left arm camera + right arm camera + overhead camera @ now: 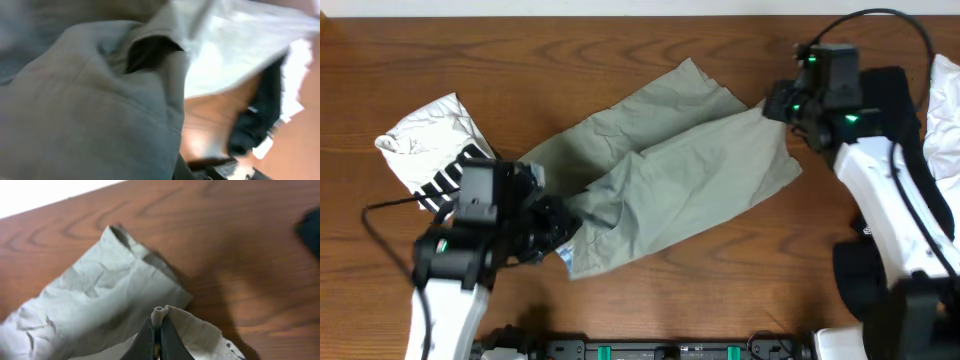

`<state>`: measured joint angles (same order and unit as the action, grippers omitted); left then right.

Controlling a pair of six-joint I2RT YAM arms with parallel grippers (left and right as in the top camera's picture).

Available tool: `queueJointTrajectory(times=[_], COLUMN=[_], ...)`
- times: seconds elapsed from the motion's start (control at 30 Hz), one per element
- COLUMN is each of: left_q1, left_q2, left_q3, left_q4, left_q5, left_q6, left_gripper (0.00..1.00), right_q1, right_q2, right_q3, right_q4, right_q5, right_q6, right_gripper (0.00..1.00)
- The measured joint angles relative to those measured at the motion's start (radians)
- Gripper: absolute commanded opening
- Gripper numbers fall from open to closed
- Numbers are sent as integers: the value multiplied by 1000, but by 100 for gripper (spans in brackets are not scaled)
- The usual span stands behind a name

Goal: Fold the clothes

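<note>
Grey-green trousers (670, 175) lie spread slantwise across the middle of the wooden table. My right gripper (778, 108) is shut on their upper right edge; in the right wrist view the pinched fabric (159, 314) sticks up between the jaws (159, 330). My left gripper (558, 232) is at the lower left end of the trousers. In the left wrist view grey-green cloth (90, 110) covers much of the frame and hides the fingers, so its hold cannot be seen.
A white garment with black stripes (428, 145) lies crumpled at the left. Another white cloth (942, 110) sits at the right edge behind the right arm. The table's front edge runs along the bottom.
</note>
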<state>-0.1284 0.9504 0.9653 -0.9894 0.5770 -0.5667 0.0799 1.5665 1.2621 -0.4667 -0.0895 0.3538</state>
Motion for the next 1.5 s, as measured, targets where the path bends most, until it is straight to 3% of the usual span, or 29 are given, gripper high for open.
queueJointTrajectory(times=[0.23, 0.73, 0.97, 1.27, 1.5], left_q1=[-87, -267, -268, -269, -269], left_q2=[-151, -152, -153, -152, -150], left_q3=[72, 163, 164, 75, -14], left_q4=[1, -130, -334, -340, -288], left_q5=[26, 0, -257, -434, -500], left_q6=[11, 10, -123, -299, -364], left_gripper=[6, 6, 6, 6, 6], right_q1=[-90, -183, -182, -92, 3], right_q2=[-209, -429, -357, -156, -7], right_q3=[0, 0, 0, 0, 1], right_q4=[-68, -141, -109, -27, 143], right_q5=[8, 95, 23, -85, -90], right_q6=[0, -27, -30, -39, -60], right_gripper=[1, 1, 1, 1, 1])
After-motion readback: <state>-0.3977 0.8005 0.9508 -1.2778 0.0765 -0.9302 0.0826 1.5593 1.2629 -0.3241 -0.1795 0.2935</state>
